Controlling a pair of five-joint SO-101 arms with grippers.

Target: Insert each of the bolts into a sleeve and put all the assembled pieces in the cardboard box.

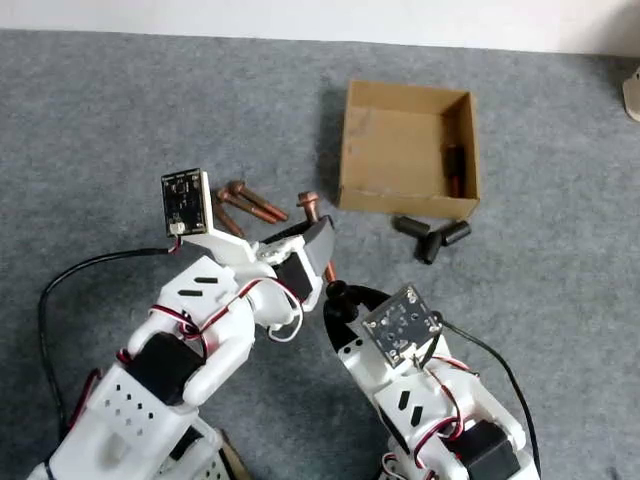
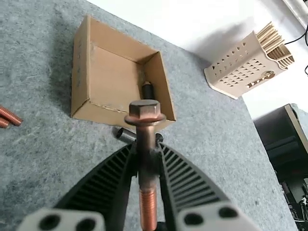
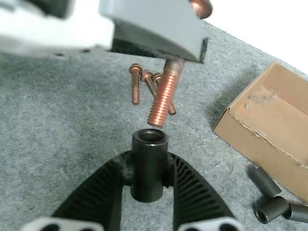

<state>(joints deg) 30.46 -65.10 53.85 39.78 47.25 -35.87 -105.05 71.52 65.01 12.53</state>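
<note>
Copper bolt point(image 1: 308, 203) pinched by its shank in the left gripper point(image 1: 320, 238), seen from above, threaded tip slanting down toward the black sleeve point(image 1: 338, 291) clamped in the right gripper point(image 1: 342, 300). Loose bolts point(image 1: 245, 203) nearby, three spare sleeves point(image 1: 431, 236) just outside the cardboard box point(image 1: 400, 203), one dark piece point(image 1: 454, 170) inside against its wall.

From the left wrist: jaws tight on the bolt, hex head outermost, box beyond.

From the right wrist: sleeve upright between squeezed fingers, bore open, thread tip just above it, not yet in.
</note>
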